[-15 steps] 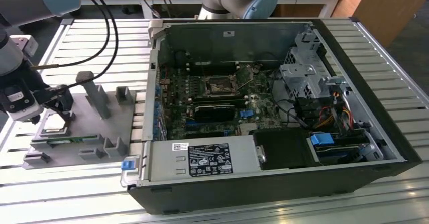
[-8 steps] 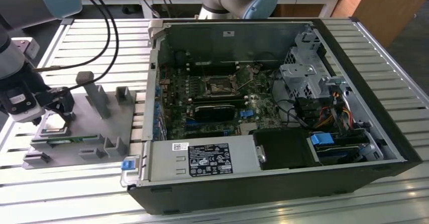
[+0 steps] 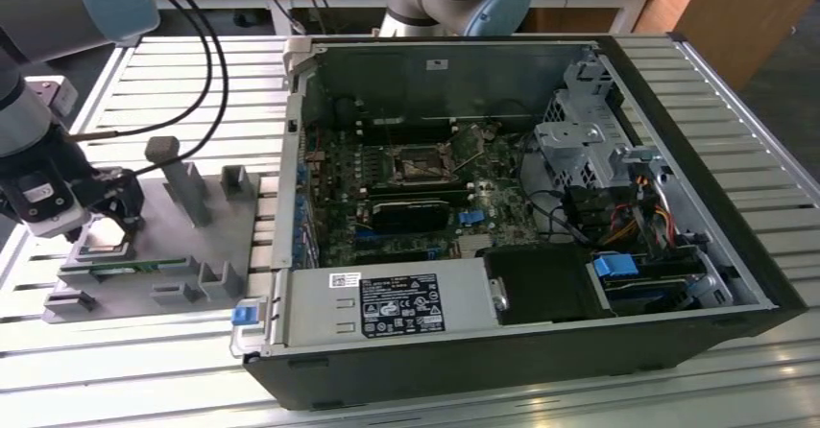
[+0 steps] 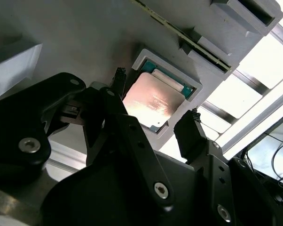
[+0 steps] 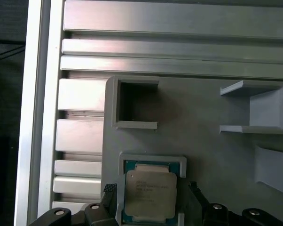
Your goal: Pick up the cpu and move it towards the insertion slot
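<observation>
Pincer point(image 4: 156, 95) open, straddling cpu point(image 5: 150, 193), which sits in grey tray point(image 3: 160, 231) recess, 9 o'clock of insertion slot point(image 3: 418, 166) in exterior view. Risk: off-centre closing catches recess wall and tilts it.

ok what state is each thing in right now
cpu: lying flat in its tray recess, not gripped
gripper: open, straddling the cpu
slot: no cpu in it
case: side open
</observation>
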`<action>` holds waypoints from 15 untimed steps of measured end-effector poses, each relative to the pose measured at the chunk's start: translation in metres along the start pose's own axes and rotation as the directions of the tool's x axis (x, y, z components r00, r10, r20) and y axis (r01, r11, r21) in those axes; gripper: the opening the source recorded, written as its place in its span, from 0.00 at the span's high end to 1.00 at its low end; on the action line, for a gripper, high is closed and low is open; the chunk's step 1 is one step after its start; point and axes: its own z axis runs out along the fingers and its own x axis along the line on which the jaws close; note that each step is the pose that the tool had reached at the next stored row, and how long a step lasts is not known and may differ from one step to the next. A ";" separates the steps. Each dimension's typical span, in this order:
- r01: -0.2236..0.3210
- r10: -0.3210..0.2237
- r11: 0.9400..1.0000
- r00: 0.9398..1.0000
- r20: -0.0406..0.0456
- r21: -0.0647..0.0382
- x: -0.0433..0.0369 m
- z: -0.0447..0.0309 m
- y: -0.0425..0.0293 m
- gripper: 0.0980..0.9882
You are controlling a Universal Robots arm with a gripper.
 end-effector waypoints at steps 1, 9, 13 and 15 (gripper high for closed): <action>0.000 0.000 1.000 1.000 0.000 0.000 0.0000 0.0007 0.0000 0.33; 0.003 -0.003 1.000 1.000 0.000 -0.002 0.0004 0.0050 -0.0002 0.33; 0.007 -0.007 1.000 1.000 0.000 -0.004 0.0006 0.0057 -0.0002 0.43; 0.008 -0.008 1.000 1.000 0.000 -0.006 0.0008 0.0061 -0.0002 0.43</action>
